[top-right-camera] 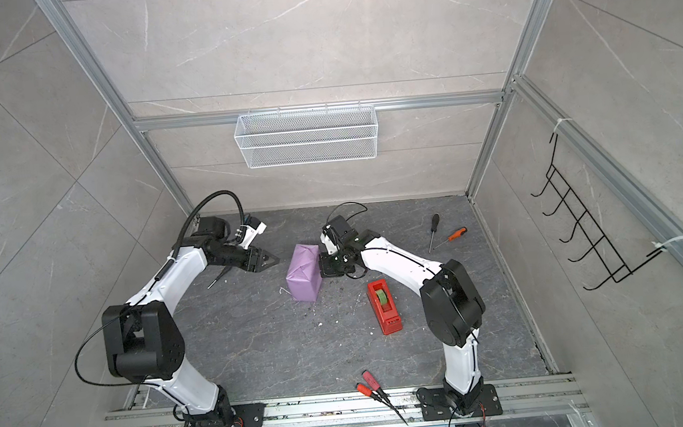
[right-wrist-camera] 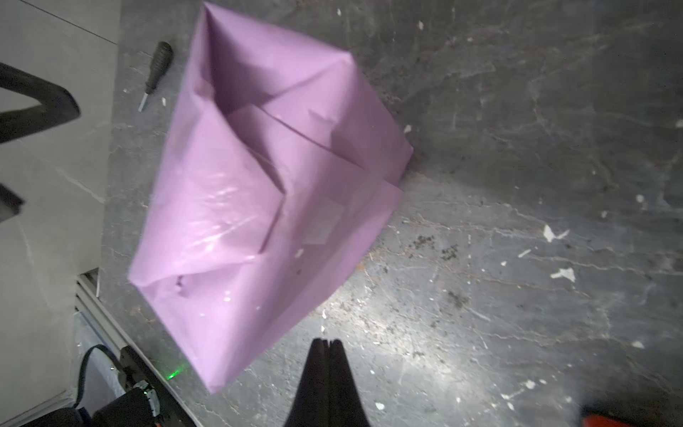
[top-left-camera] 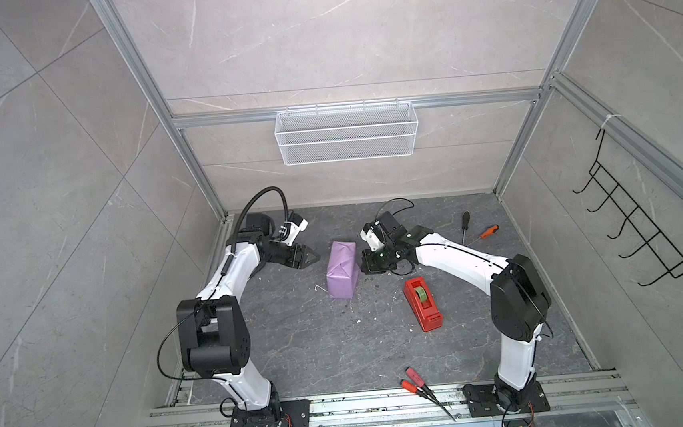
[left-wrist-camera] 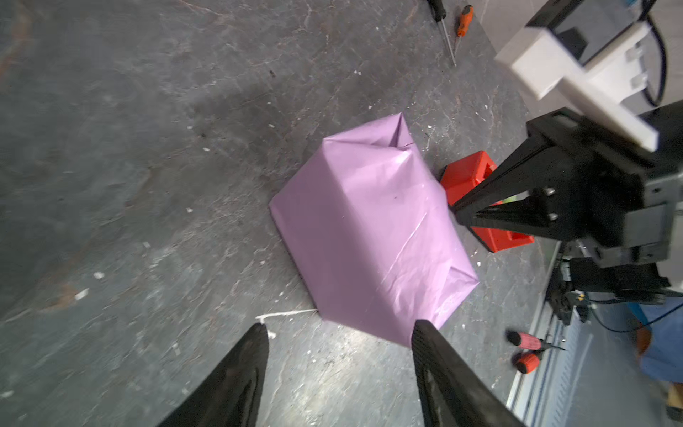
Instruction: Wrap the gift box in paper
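Since the purple paper (top-left-camera: 341,269) covers the whole gift box (hidden inside) in the middle of the table (top-left-camera: 300,351), wrapping looks almost done, with the left gripper (left-wrist-camera: 340,325) fingers apart and the right gripper (right-wrist-camera: 326,342) fingers together, both empty.

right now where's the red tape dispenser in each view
In a top view: red tape dispenser lies right of the lilac paper parcel, a little nearer the camera.
In a top view: same place.
Left wrist: beyond the parcel, partly hidden behind the right gripper, jaws shut.
Right wrist: only a red sliver, cut off at the frame edge.
Shared landmark: the lilac parcel.
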`<state>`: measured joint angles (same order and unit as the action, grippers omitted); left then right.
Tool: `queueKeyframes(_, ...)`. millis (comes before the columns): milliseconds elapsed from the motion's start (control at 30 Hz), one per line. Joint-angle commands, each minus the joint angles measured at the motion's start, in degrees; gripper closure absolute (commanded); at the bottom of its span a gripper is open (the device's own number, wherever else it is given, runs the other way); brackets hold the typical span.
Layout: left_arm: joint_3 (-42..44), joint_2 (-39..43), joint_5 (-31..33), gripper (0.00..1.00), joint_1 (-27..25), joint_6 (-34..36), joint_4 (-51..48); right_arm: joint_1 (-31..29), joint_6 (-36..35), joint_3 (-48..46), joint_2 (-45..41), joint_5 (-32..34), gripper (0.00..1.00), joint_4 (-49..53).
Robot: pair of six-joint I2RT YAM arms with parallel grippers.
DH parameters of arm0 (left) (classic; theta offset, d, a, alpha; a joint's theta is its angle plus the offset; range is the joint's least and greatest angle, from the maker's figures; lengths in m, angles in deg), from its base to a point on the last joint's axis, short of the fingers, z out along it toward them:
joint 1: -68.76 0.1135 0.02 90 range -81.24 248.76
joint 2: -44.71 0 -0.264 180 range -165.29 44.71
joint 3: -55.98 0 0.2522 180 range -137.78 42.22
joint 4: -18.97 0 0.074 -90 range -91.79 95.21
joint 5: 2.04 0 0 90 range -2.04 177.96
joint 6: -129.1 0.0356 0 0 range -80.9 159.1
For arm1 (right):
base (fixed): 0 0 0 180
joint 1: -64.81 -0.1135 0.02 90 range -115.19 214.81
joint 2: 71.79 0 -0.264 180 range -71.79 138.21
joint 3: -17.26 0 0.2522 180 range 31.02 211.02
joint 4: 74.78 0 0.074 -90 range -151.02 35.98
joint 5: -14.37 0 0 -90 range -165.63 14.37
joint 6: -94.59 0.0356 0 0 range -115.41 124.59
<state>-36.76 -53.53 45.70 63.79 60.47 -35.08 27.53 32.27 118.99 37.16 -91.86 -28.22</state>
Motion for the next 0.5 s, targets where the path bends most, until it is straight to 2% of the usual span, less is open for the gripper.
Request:
queueKeyframes(0,-2.95,-2.57,1.75,0.03,-1.75,0.78,-3.07,0.02,1.23,0.02,-0.30,0.38,1.00,-2.47)
queueKeyframes(33,-3.31,-3.76,3.41,0.00,-1.93,0.73,-3.32,0.01,1.17,0.93,0.80,-0.28,1.00,-2.39)
queueKeyframes(233,-2.47,-7.03,7.19,0.00,-3.27,1.69,-3.30,-1.15,1.86,7.60,6.41,-3.61,1.00,-3.82)
queueKeyframes(467,1.63,-6.30,15.08,0.00,-3.29,4.42,-2.17,-3.31,2.07,16.71,12.61,-6.40,1.00,-3.88)
